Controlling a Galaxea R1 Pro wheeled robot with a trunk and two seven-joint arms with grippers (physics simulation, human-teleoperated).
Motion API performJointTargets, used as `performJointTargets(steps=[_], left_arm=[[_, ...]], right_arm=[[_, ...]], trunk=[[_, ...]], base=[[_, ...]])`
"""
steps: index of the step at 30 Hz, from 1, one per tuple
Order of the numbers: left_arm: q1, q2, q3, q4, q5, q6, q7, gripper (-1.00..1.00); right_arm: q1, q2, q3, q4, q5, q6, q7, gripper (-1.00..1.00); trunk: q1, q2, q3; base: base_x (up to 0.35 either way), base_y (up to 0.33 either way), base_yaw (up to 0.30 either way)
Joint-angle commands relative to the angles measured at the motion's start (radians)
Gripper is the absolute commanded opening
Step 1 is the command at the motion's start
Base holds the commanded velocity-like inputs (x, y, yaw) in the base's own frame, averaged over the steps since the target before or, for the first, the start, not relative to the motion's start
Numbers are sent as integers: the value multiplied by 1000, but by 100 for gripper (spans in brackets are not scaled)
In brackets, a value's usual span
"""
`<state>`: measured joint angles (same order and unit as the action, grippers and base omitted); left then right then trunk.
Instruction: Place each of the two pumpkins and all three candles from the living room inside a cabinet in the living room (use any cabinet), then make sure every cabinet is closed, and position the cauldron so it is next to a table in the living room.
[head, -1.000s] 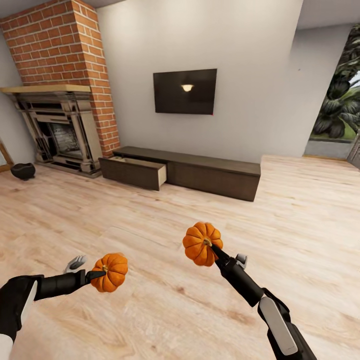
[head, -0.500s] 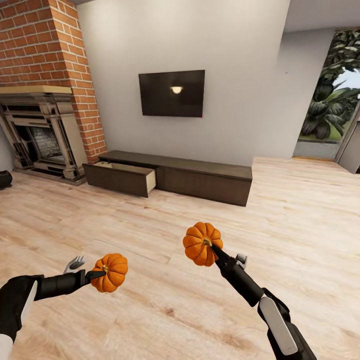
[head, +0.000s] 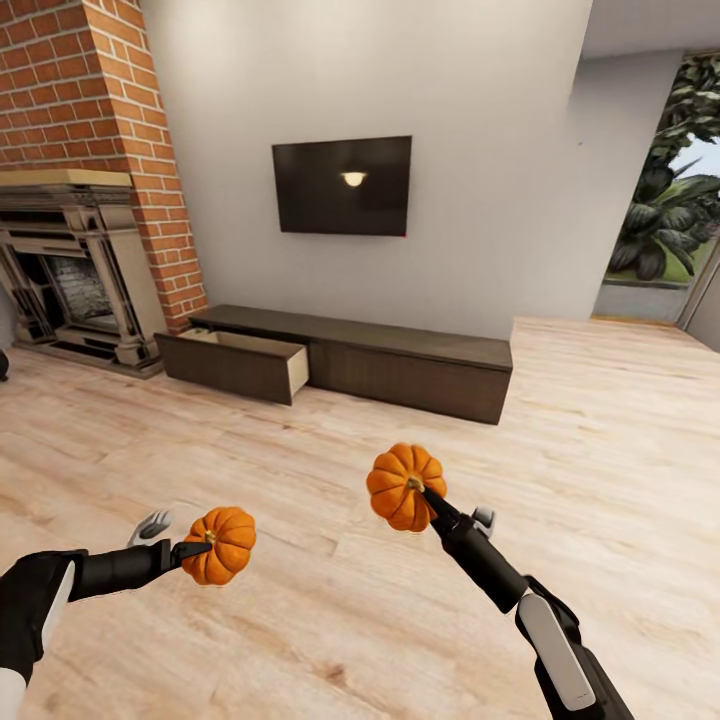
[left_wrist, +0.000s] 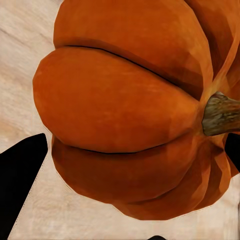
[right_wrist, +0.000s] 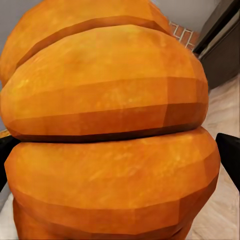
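Fingers of left gripper (head: 196, 548) clamped on left pumpkin (head: 222, 544) at stem; right gripper (head: 424, 494) likewise clamped on right pumpkin (head: 405, 486). Cabinet (head: 340, 358), drawer (head: 238, 363) pulled open, well ahead of fingers, drawn nearer and shifted slightly left since earlier frames: camera shift, approach judged underway.

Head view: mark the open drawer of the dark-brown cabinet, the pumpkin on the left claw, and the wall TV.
Open drawer of the low dark-brown wooden cabinet (head: 232, 367), head view, front panel.
Small orange ribbed pumpkin on the left claw (head: 222, 544), head view, ribbed side.
Black wall-mounted TV (head: 342, 186), head view, screen centre.
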<state>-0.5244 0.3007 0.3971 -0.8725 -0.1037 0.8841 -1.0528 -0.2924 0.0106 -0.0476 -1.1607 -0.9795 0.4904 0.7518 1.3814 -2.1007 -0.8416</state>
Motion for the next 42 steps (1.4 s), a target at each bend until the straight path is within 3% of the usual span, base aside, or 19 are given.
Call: performJointTargets(steps=[1, 21, 32, 36, 39, 40, 42], left_arm=[[0, 0, 0, 0, 7, 4, 1, -100], [0, 0, 0, 0, 7, 4, 2, -100], [0, 2, 2, 0, 4, 3, 8, -100], [0, 4, 4, 0, -1, 1, 42, -100], [0, 3, 6, 0, 0, -2, 154, -100], [0, 2, 5, 0, 1, -2, 215, -100], [0, 0, 3, -1, 3, -2, 301, -100]], right_arm=[[0, 0, 0, -1, -7, -6, 1, -100], [0, 1, 8, -1, 2, -27, -11, -100], [0, 2, 10, -14, 7, -28, -210, -100], [0, -2, 15, -47, 8, -25, -408, -100], [0, -16, 49, -180, 10, 54, -615, -100], [9, -22, 57, -255, 11, 106, -711, -100], [54, -31, 60, -340, 11, 188, -848, -100]], trunk=[[0, 0, 0], [0, 0, 0], [0, 0, 0], [0, 0, -3], [0, 0, -7], [0, 0, -9], [0, 0, -12]], base=[[323, 0, 0], [264, 0, 0], [12, 0, 3], [0, 0, 121], [0, 0, 164], [0, 0, 169], [0, 0, 170]])
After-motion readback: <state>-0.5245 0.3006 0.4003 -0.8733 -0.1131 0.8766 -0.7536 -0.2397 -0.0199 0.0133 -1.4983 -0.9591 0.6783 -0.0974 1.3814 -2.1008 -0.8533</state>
